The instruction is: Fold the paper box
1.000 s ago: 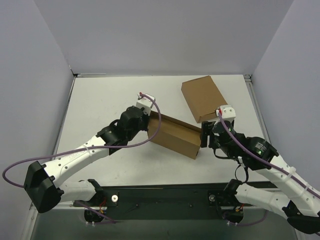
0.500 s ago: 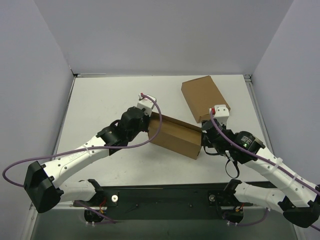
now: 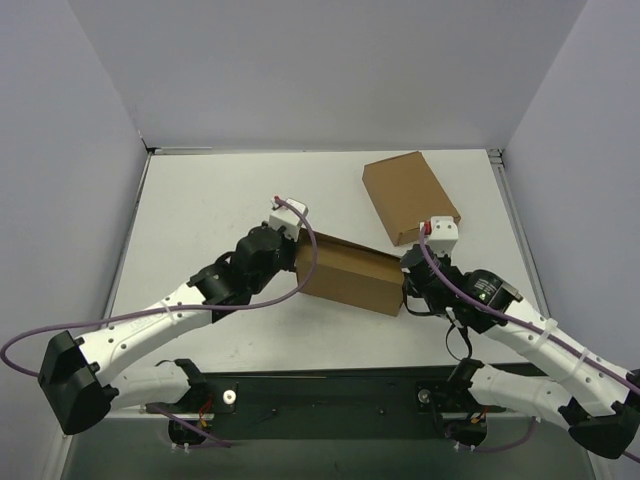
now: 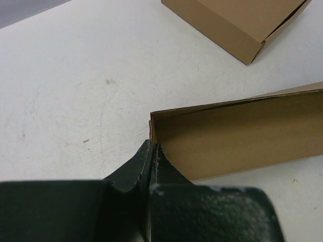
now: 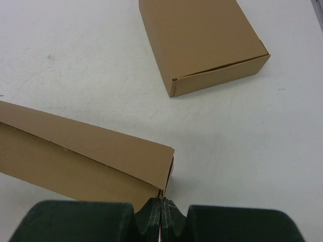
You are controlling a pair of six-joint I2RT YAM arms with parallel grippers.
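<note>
The paper box (image 3: 345, 275) lies mid-table as a long brown open trough, with its inner walls showing in the left wrist view (image 4: 242, 131). My left gripper (image 3: 296, 255) is shut on the box's left end wall, fingers pinching the thin cardboard edge (image 4: 153, 151). My right gripper (image 3: 404, 280) is at the box's right end. In the right wrist view its fingers (image 5: 161, 204) are pressed together on the lower corner of the box's end (image 5: 86, 151).
A closed, tidy brown carton (image 3: 408, 195) lies at the back right, just beyond the right gripper; it also shows in both wrist views (image 4: 237, 20) (image 5: 202, 40). White tabletop (image 3: 200, 210) is bounded by grey walls left, right and behind.
The right gripper came in to the box's right end and closed there. The left arm shifted slightly and the box turned a little flatter across the table.
</note>
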